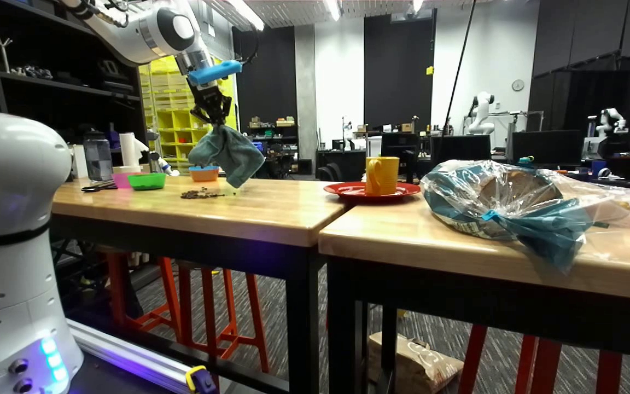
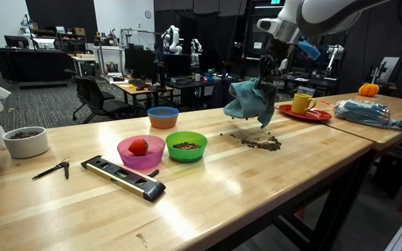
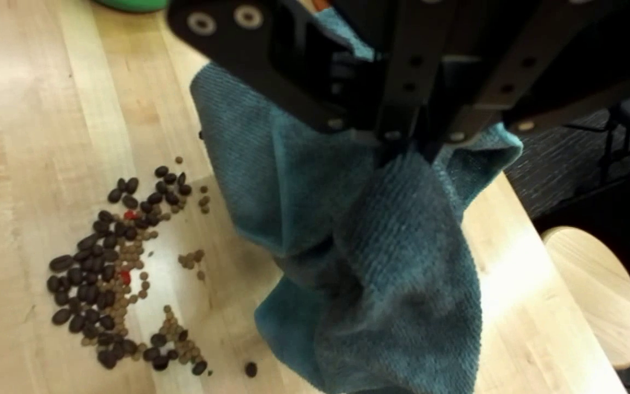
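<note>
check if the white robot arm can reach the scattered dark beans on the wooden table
Probably yes, with the crumpled teal cloth its black gripper clamps: the beans lie uncovered below, nothing visibly between.

No readable txt, print on brown bag point(image 1: 421, 364) illeg., wall clock point(image 1: 518, 85) too sm.

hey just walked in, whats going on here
A robot arm holds a teal cloth in its shut gripper, over a wooden table. Near the cloth, dark bean-like pieces and smaller tan grains lie scattered on the table. A yellow mug on a red plate and a green bowl of brown bits stand nearby.
</note>
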Controlling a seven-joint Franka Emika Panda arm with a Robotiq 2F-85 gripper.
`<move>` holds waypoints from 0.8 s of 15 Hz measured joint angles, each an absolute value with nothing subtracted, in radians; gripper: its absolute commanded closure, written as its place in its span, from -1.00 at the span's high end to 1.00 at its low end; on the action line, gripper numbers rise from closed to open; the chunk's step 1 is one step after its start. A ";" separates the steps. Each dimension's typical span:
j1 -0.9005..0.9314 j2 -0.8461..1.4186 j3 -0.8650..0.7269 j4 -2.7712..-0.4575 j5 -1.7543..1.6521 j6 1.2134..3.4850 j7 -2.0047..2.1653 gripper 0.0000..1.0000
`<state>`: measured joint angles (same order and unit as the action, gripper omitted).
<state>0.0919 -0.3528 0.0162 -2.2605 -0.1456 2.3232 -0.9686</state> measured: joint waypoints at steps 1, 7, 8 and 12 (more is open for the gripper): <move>0.094 -0.358 0.013 -2.260 -0.145 2.333 -0.968 -0.96; 0.105 -0.366 0.008 -2.254 -0.145 2.395 -0.960 -0.96; 0.110 -0.365 0.008 -2.254 -0.142 2.409 -0.957 -0.96; 0.130 -0.346 0.008 -2.254 -0.131 2.464 -0.952 -0.96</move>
<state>0.1304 -0.3457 0.0077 -2.2542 -0.1308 2.4637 -0.9519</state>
